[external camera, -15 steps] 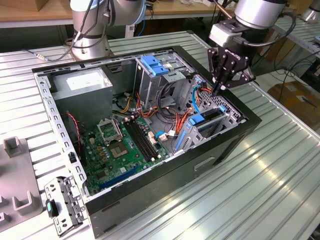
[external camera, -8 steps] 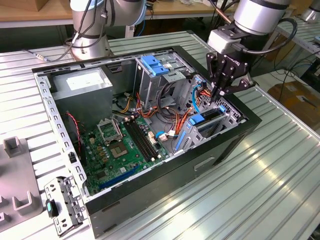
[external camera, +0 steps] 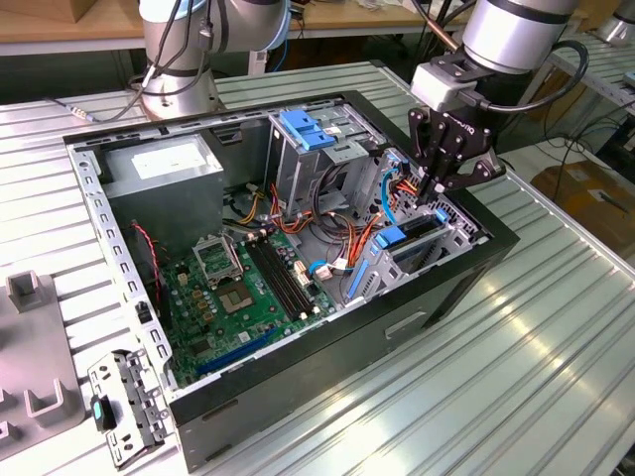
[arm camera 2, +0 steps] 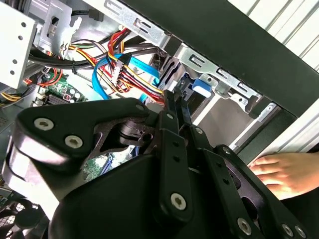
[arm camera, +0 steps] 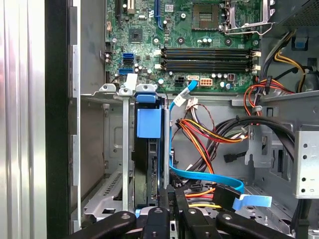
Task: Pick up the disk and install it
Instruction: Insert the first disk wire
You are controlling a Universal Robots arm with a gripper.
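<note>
Grey fixtures (external camera: 35, 347) sit at the lower left of the exterior view on a ribbed metal table (external camera: 556, 327), with a loose bracket (external camera: 124, 407) beside them. Right of these lies an open computer case (external camera: 327, 357), taking up the middle of the frame. In its upper left corner is the power supply (external camera: 164, 164); below that lies the green motherboard (external camera: 238, 288). At upper centre stands a metal cage (external camera: 308, 139) with a blue top, and red, orange and blue cables (external camera: 342, 223) run to its right. Further right, at the case's right end, the disk (external camera: 412, 238) sits on edge in a drive bay, blue rails at its sides; the first wrist view shows it (arm camera: 148, 169) down in the slot under a blue tab. The gripper (external camera: 434, 188) hangs just above the bay, apart from the disk, fingers drawn nearly together, as both wrist views (arm camera 2: 178, 97) (arm camera: 172, 196) show. In the second wrist view a person's hand (arm camera 2: 279, 172) rests outside the case wall.
</note>
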